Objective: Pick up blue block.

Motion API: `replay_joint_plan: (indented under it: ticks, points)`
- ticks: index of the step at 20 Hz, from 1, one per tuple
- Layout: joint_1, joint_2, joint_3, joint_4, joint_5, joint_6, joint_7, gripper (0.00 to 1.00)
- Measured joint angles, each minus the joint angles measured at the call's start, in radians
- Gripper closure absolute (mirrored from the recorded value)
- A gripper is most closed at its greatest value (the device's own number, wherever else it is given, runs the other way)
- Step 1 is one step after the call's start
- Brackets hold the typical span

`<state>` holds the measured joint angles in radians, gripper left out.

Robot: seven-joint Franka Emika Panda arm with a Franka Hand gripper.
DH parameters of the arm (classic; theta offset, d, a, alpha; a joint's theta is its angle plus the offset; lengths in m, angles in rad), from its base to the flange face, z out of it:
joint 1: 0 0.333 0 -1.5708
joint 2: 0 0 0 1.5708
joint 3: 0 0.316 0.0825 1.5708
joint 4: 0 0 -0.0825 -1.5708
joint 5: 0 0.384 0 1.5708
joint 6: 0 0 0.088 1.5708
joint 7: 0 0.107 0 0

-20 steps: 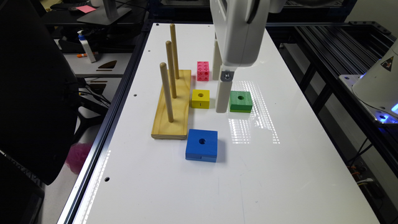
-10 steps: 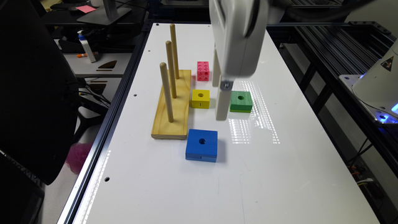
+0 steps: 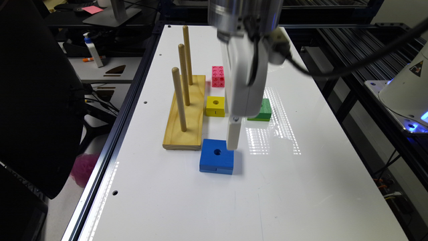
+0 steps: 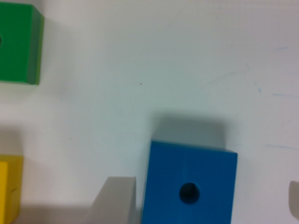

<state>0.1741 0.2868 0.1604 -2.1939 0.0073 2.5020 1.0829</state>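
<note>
The blue block (image 3: 216,156) lies flat on the white table (image 3: 301,187), a round hole in its middle, just off the near end of the wooden peg base. My gripper (image 3: 233,139) hangs low over the block's far right corner in the exterior view. In the wrist view the blue block (image 4: 189,184) sits between my two grey fingers (image 4: 114,203), which stand wide apart on either side of it. The gripper (image 4: 203,200) is open and holds nothing.
A wooden base with three upright pegs (image 3: 185,113) stands to the exterior view's left of the block. Behind it lie a yellow holed block (image 3: 215,106), a green block (image 3: 264,112) and a pink studded block (image 3: 218,76). Bare table stretches toward the near edge.
The gripper has come down and now hangs over the blue block. The blocks have not moved.
</note>
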Motion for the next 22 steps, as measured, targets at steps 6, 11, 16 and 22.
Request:
replay_joint_plan:
  ticks: [6, 11, 16, 22]
  points:
    - [0.000, 0.030, 0.000, 0.006, -0.0005, 0.031, 0.000, 0.00]
    - [-0.001, 0.042, -0.003, 0.039, -0.0008, 0.029, 0.000, 0.00]
    - [-0.001, 0.068, -0.006, 0.047, -0.0032, 0.040, 0.000, 0.00]
    - [-0.001, 0.111, -0.007, 0.066, -0.0084, 0.051, 0.000, 0.00]
